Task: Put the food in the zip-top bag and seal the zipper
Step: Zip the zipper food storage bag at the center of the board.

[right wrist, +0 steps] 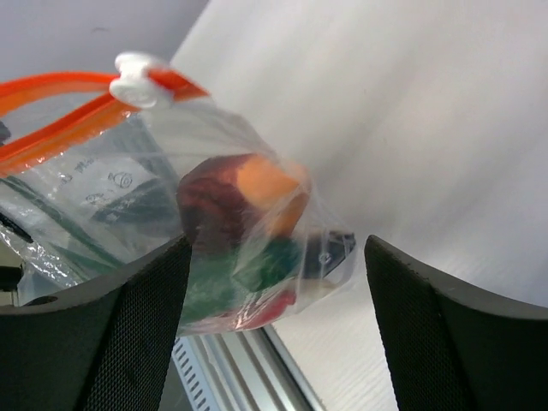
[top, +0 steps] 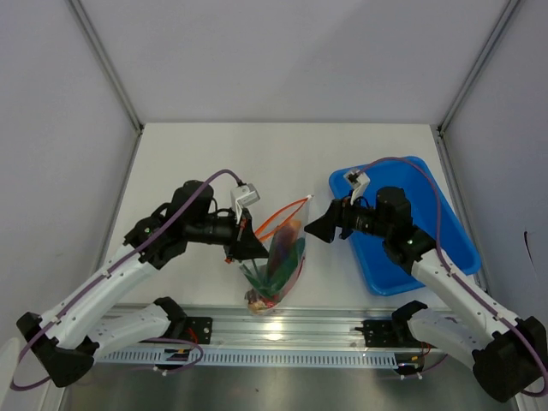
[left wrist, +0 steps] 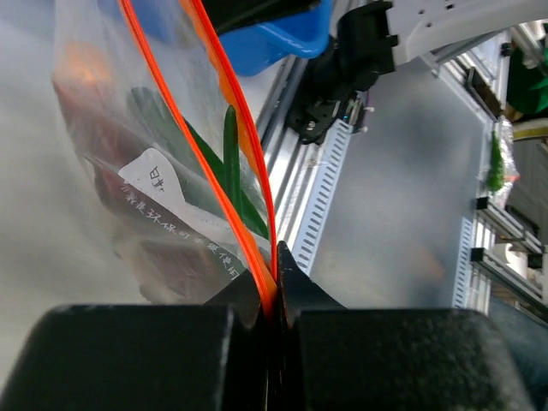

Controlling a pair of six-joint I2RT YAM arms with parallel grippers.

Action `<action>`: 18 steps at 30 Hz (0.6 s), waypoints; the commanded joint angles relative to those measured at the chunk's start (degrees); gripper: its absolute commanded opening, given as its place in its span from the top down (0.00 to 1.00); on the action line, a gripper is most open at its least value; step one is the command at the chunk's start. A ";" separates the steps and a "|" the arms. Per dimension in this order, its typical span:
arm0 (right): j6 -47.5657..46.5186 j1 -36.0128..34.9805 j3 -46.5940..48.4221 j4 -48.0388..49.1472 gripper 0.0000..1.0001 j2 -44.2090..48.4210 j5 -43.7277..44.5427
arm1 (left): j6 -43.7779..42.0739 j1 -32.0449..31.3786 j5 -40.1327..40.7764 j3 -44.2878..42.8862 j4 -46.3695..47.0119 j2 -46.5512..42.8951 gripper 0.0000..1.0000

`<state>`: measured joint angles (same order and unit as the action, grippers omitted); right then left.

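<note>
The clear zip-top bag (top: 278,261) hangs by the table's front edge with the food inside. My left gripper (top: 251,247) is shut on the left end of the orange-red zipper (top: 282,214); the left wrist view shows the strip (left wrist: 257,231) pinched between the jaws of the gripper (left wrist: 276,282), with green onion stalks (left wrist: 231,154) behind the plastic. My right gripper (top: 313,229) is open and empty just right of the bag. In its view (right wrist: 276,248) I see the sausage in its bun (right wrist: 223,205), cucumber (right wrist: 257,265), chili (right wrist: 265,308) and the white slider (right wrist: 137,70) at the zipper's end.
A blue plastic tray (top: 428,184) lies at the right, under my right arm. The aluminium rail (top: 282,330) runs along the near edge, just below the bag. White walls close off the table at the back and both sides.
</note>
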<state>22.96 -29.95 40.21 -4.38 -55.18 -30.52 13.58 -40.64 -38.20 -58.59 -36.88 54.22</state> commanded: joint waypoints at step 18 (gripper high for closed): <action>3.22 6.22 3.39 30.39 0.13 -6.17 -35.38 | 7.59 0.92 -18.58 -5.92 8.76 -6.49 1.00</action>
<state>22.92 -23.88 40.66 16.21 -60.97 -59.00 19.53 -40.27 -52.80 -61.84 -32.01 48.95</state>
